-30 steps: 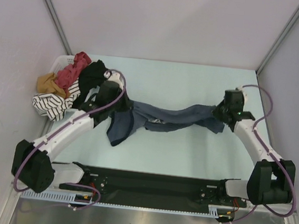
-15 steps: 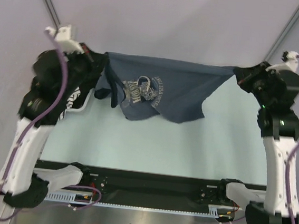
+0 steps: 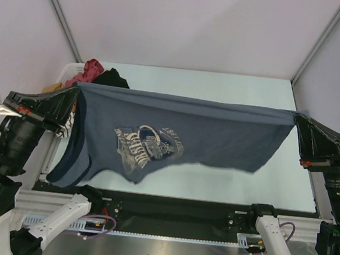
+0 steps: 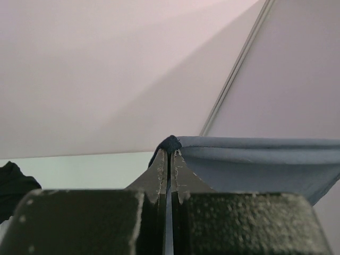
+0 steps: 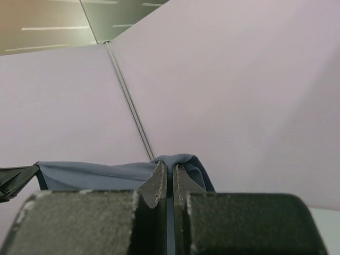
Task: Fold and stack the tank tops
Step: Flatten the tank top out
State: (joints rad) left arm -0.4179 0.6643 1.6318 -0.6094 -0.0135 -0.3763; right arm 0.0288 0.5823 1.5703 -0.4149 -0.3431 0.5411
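A slate blue-grey tank top [image 3: 181, 137] with a printed emblem hangs spread out high above the table, stretched taut between both arms. My left gripper [image 3: 77, 91] is shut on its left top corner; the pinched dark trim [image 4: 171, 143] shows at the fingertips. My right gripper [image 3: 296, 115] is shut on the right top corner, where cloth [image 5: 180, 159] bunches over the tips. The lower hem hangs free, with the strap side drooping at lower left [image 3: 73, 166]. A brick red tank top [image 3: 90, 70] lies bunched in the pile at back left.
A heap of clothes sits at the table's back left: a black garment [image 3: 111, 77], a mustard piece [image 3: 53, 86] and the red one. Both arms are raised near the camera at the left and right edges. Pale walls enclose the table [image 3: 222, 84].
Both arms have risen and moved toward the camera and apart. The blue-grey top went from a crumpled strip on the table to hanging fully spread and taut.
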